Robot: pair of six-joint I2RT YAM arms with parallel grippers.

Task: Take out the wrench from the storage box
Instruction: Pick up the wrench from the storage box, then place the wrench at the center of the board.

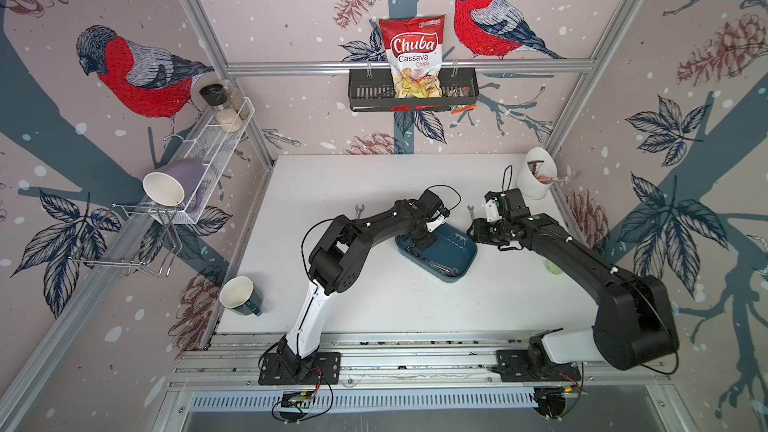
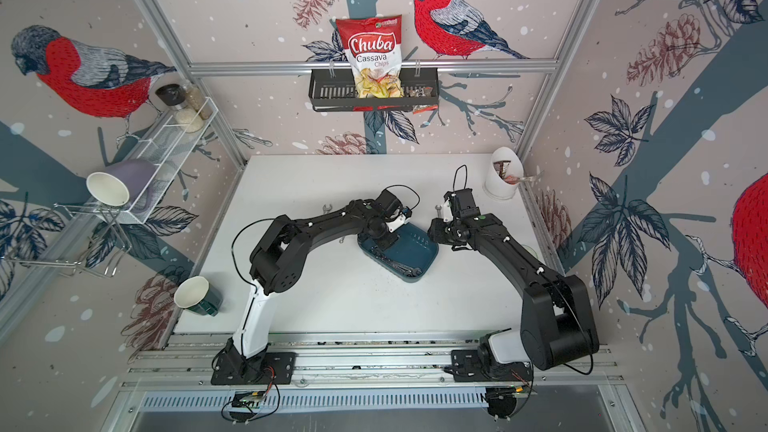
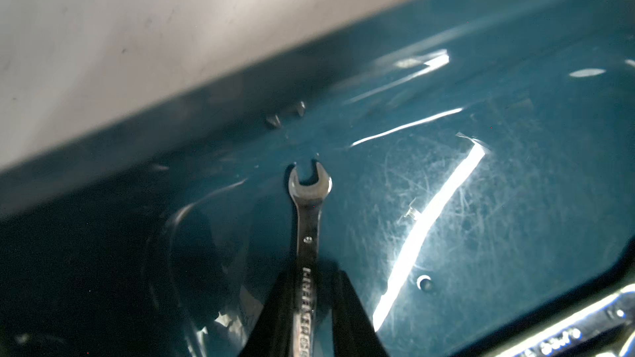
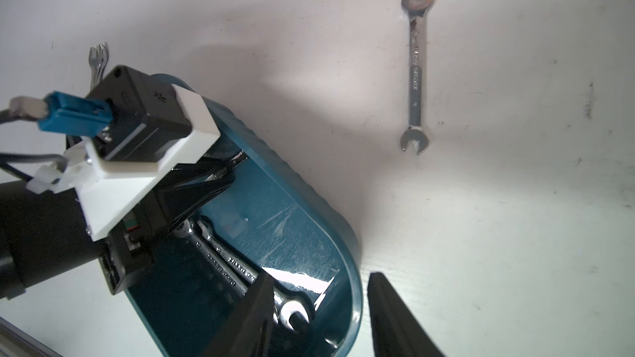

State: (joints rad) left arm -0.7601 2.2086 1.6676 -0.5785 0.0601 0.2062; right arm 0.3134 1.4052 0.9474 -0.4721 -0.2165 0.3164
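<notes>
A small wrench (image 3: pixel 307 235) is lying between the black fingers (image 3: pixel 347 307) of the left gripper (image 3: pixel 307 317) inside the storage box (image 1: pixel 461 251) — the fingers are closing in on its shank, though whether they are truly pinching it I cannot tell. Two more wrenches (image 4: pixel 223 262) are resting along the tub's floor. The right gripper (image 4: pixel 319 317) is hovering over the box's rim, its fingers apart and holding nothing. Another wrench (image 4: pixel 415 70) is lying on the white table (image 1: pixel 374 292), apart from the box.
</notes>
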